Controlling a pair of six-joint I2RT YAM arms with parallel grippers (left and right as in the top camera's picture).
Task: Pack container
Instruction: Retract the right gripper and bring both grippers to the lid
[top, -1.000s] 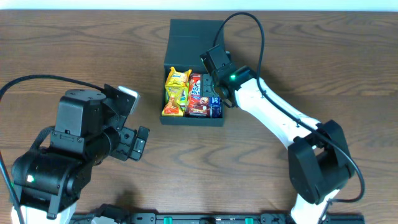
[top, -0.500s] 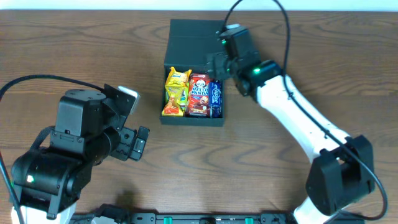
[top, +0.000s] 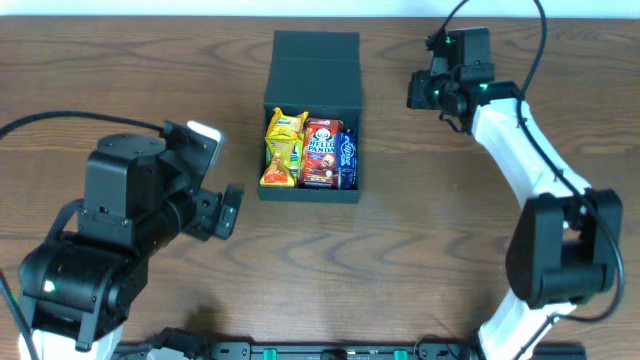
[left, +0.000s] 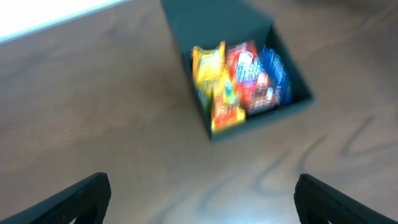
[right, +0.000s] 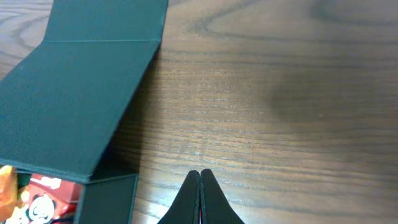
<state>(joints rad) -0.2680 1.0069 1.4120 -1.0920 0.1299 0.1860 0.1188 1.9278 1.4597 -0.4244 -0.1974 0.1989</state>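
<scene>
The dark container (top: 310, 195) sits mid-surface (top: 120, 70), full of snacks (top: 310, 150), with its open lid (top: 315, 65) flat on the far side and its long axis running away from the robot. The right gripper (right: 199, 186), fingers closed and empty, hovers right of the lid, nearer than the left gripper (left: 200, 198), whose fingers are spread wide.

Brown wood-grain table (top: 120, 70), spanning the whole overhead frame. Resting directly on it, upper centre: dark teal-black container (top: 310, 195), open, flap lid (top: 315, 52) folded back flat toward the top edge.
</scene>
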